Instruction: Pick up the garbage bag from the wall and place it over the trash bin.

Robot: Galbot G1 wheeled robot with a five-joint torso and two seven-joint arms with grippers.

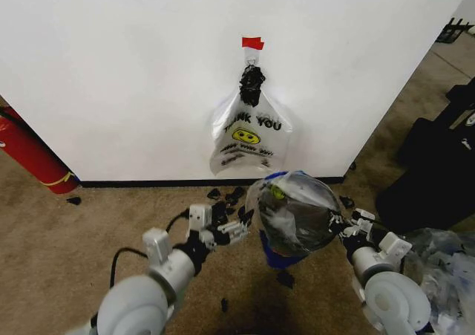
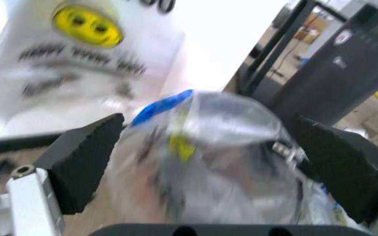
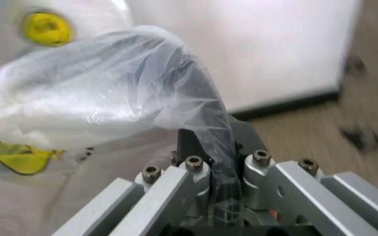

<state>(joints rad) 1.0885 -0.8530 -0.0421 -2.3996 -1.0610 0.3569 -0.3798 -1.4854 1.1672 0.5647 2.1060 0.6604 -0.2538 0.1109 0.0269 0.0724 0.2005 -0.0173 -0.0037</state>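
Observation:
The garbage bag, see-through and crinkly with a small yellow print, hangs puffed out above the carpet in front of the wall. My right gripper is shut on its right side. In the right wrist view the thin plastic is pinched between the closed fingers of that gripper. My left gripper stands open just left of the bag. In the left wrist view its black fingers are spread wide, with the bag showing between them; contact cannot be told. The blue trash bin is partly covered by the bag.
A "THANK YOU" smiley bag hangs on the white wall by red tape, right behind the held bag. A red fire extinguisher leans at the far left. Black scraps litter the carpet by the baseboard. Black equipment and clear plastic wrap crowd the right.

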